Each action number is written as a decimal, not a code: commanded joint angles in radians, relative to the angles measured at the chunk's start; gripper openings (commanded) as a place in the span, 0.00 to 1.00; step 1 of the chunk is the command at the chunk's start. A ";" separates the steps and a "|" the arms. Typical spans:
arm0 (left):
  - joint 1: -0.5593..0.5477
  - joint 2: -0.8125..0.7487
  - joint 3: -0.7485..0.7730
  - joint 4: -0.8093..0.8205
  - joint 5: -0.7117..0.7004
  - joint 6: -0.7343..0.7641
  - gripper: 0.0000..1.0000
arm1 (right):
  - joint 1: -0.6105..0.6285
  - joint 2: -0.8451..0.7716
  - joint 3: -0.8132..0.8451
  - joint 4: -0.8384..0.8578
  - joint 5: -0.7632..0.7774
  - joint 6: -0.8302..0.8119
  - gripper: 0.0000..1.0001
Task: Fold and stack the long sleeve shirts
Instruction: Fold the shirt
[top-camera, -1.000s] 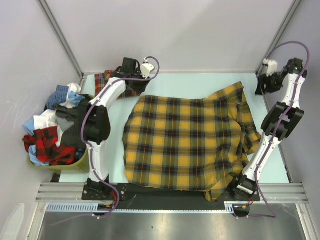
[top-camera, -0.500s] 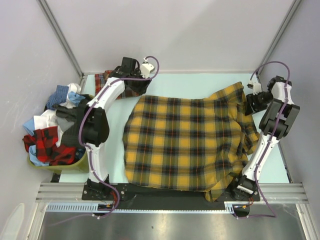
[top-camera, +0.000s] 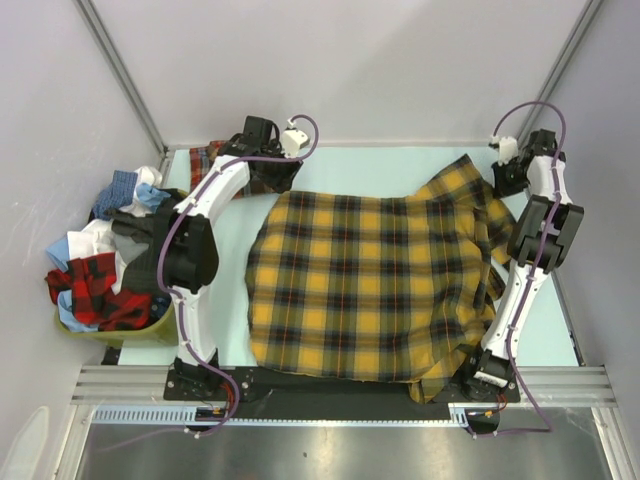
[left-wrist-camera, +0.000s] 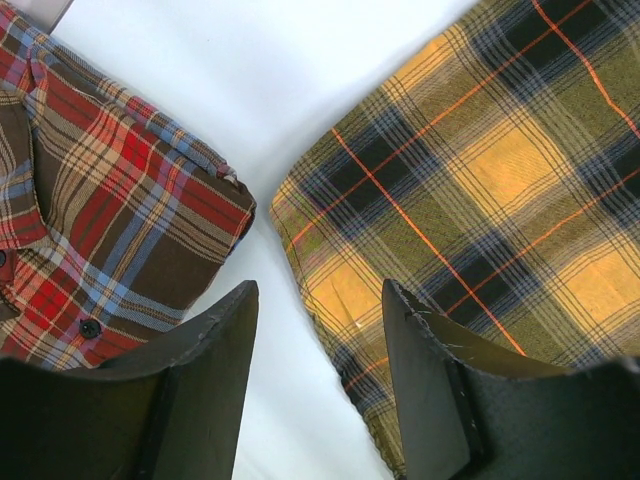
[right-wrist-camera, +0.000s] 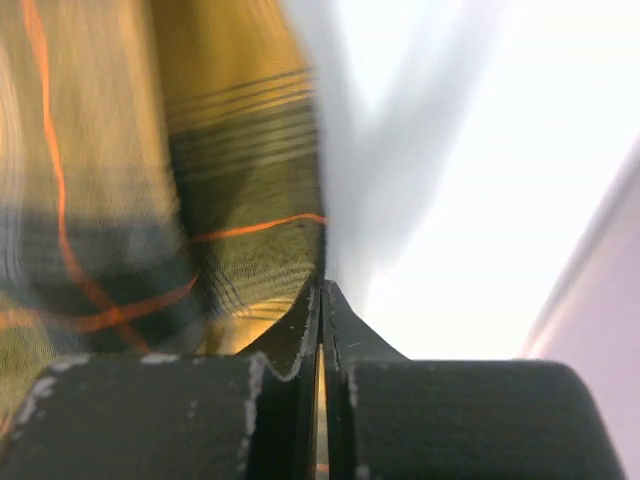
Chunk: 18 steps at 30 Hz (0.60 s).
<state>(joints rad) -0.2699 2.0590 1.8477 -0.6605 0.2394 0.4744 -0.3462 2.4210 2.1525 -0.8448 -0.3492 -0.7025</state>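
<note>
The yellow-and-black long sleeve shirt (top-camera: 370, 280) lies spread flat over the table's middle. The red-orange plaid shirt (top-camera: 213, 157) lies folded at the far left corner, partly hidden under my left arm. My left gripper (top-camera: 264, 176) hangs open over the bare strip between the red shirt (left-wrist-camera: 110, 220) and the yellow shirt's far left corner (left-wrist-camera: 480, 170); nothing sits between its jaws (left-wrist-camera: 320, 300). My right gripper (top-camera: 504, 182) is at the yellow shirt's far right edge. In the right wrist view its jaws (right-wrist-camera: 321, 290) are pressed together with a sliver of yellow cloth (right-wrist-camera: 230, 200) pinched in them.
A green bin (top-camera: 150, 328) heaped with mixed clothes stands off the table's left side. The yellow shirt's right sleeve bunches along the right arm near the table's near edge (top-camera: 470, 350). Grey walls close in the back and both sides.
My right gripper swung in from the far right corner to the yellow shirt's edge and shut on it; the shirt's far right corner shifted a little. The left arm stayed put.
</note>
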 joint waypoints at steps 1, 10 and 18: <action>0.003 -0.033 0.036 -0.005 0.015 0.001 0.57 | 0.021 -0.155 0.008 0.413 -0.003 0.115 0.00; 0.003 0.039 0.137 -0.036 0.057 -0.051 0.58 | 0.171 -0.204 -0.022 1.030 -0.126 0.293 0.00; 0.003 0.044 0.119 -0.033 0.069 -0.027 0.60 | 0.199 -0.370 -0.159 1.165 -0.198 0.383 0.00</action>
<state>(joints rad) -0.2699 2.0941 1.9377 -0.6952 0.2741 0.4450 -0.1158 2.2112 2.0689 0.1413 -0.4999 -0.3748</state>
